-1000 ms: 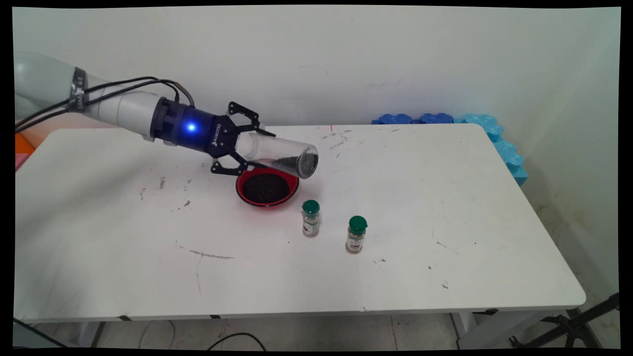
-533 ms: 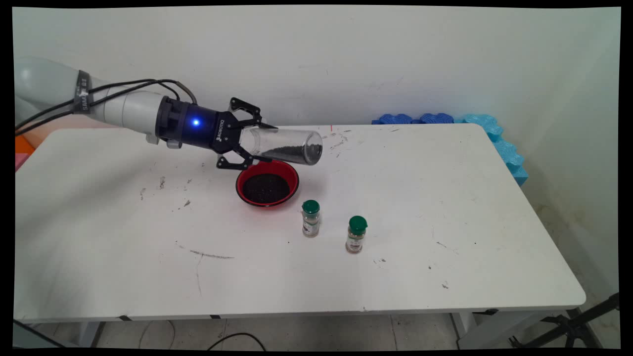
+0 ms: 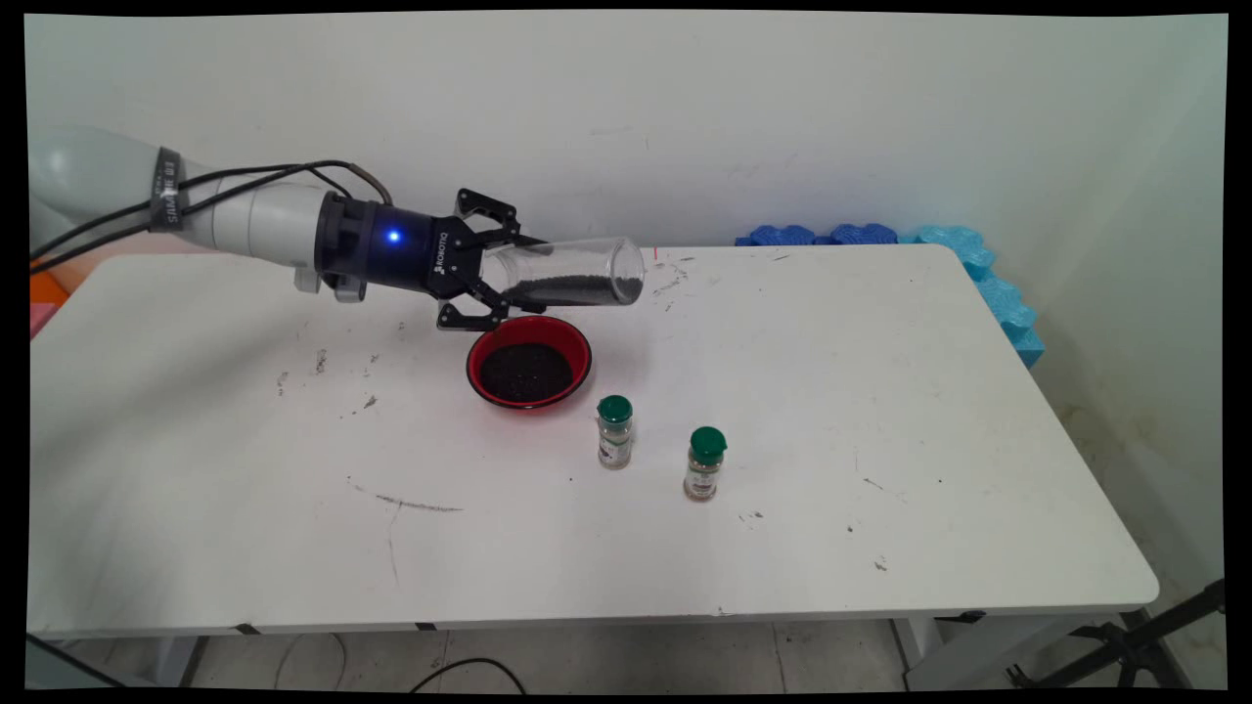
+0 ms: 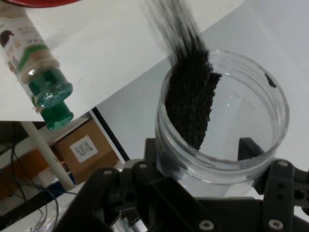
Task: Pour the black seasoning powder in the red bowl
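Observation:
My gripper [image 3: 504, 271] is shut on the mouth end of a clear glass jar [image 3: 572, 272], held almost level above the far edge of a red bowl [image 3: 529, 364], mouth pointing left. Dark grains lie along the jar's lower side. The bowl holds a layer of the same dark grains. In the hand view the jar [image 4: 222, 125] fills the middle between my fingers, with the grains [image 4: 189, 104] heaped against one wall. Two small spice bottles with green caps stand in front of the bowl, one at the left [image 3: 614, 431] and one at the right [image 3: 704, 462].
Blue foam pieces [image 3: 885, 237] lie along the table's far right edge and corner. The white table [image 3: 880, 411] is scuffed with dark marks. In the hand view a spice bottle [image 4: 41, 82] and a rim of the red bowl [image 4: 38, 2] show at the top left.
The jar has tipped from a base-down tilt to nearly level and risen a little above the bowl. The grains have slid from the base toward the jar's mouth.

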`<state>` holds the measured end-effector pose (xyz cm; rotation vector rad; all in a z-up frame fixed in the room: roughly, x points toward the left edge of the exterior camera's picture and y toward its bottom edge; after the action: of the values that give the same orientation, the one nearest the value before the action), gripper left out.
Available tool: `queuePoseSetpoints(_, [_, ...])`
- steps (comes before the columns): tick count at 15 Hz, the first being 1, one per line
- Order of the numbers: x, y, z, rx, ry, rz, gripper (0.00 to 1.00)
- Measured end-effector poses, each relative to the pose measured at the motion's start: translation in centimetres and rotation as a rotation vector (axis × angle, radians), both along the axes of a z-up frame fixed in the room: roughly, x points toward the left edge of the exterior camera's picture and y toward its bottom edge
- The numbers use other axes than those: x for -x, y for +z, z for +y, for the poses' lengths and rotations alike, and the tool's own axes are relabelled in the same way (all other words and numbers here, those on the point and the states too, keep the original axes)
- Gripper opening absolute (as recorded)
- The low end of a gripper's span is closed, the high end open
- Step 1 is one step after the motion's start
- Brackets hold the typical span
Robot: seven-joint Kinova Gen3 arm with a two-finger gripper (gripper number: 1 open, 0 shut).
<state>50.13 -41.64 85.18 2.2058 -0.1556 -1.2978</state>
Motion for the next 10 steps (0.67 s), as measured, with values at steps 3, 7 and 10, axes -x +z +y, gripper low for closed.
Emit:
queuePoseSetpoints(3, [0.3,-0.2,0.1,-0.014,0.016,0.017,0.0])
queuePoseSetpoints(7, [0.8,-0.4,0.2,-0.031,0.034,0.042,0.0])
queuePoseSetpoints(10, [1.2,-0.6,0.3,-0.038,0.037,0.052,0.0])
